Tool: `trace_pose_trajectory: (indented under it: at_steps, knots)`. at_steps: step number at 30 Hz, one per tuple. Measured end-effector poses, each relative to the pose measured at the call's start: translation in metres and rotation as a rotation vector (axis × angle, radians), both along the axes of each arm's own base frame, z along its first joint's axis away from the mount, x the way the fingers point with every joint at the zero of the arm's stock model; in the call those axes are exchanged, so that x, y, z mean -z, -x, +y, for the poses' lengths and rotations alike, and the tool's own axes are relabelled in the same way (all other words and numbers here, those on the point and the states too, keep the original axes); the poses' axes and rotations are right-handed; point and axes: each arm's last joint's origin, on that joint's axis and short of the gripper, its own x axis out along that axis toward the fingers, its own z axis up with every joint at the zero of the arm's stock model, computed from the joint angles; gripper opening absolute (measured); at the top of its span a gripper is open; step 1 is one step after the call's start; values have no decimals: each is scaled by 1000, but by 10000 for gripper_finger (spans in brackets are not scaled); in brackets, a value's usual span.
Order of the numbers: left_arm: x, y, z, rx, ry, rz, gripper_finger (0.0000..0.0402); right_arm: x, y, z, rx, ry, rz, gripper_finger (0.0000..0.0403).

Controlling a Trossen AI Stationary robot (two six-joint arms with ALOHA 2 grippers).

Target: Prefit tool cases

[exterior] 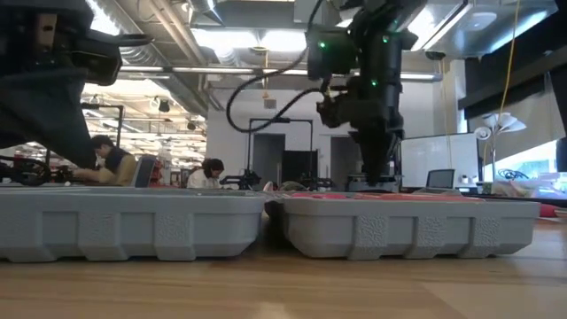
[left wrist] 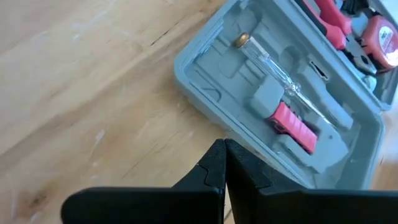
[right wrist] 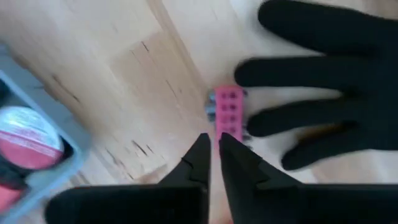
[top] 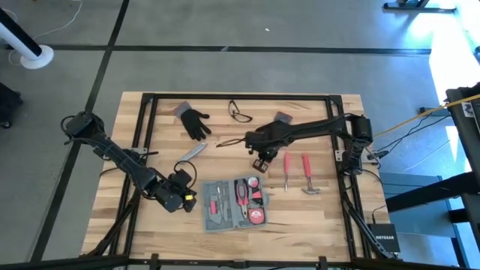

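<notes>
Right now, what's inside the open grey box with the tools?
Inside the open blue-grey plastic tool case: red-handled pliers, a round red tape measure, a clear-handled screwdriver and a small red tool. Whatever lies beneath them is hidden.

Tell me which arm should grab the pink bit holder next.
Right. The right gripper hangs at the pink bit holder beside the black glove; the left gripper, fingers shut, sits beside the tool case.

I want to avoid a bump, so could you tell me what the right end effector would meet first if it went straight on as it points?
Probably the small pink block, just ahead of the right end effector; the black glove lies beyond it. Depth is uncertain.
</notes>
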Motion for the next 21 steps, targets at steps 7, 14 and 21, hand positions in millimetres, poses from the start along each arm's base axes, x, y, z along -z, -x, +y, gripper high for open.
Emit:
trace_pose_trajectory:
  at_steps: [7, 14, 21]
  knots:
    - [0, 0, 0, -27, 21, -2, 0, -3, -2, 1, -63, 37, -60, 142]
    - [0, 0, 0, -86, 76, -13, 0, 21, 10, -5, 2, 58, 43, 167]
    - [0, -1, -1, -127, 116, -22, 0, 17, 8, -5, 17, 64, 5, 33]
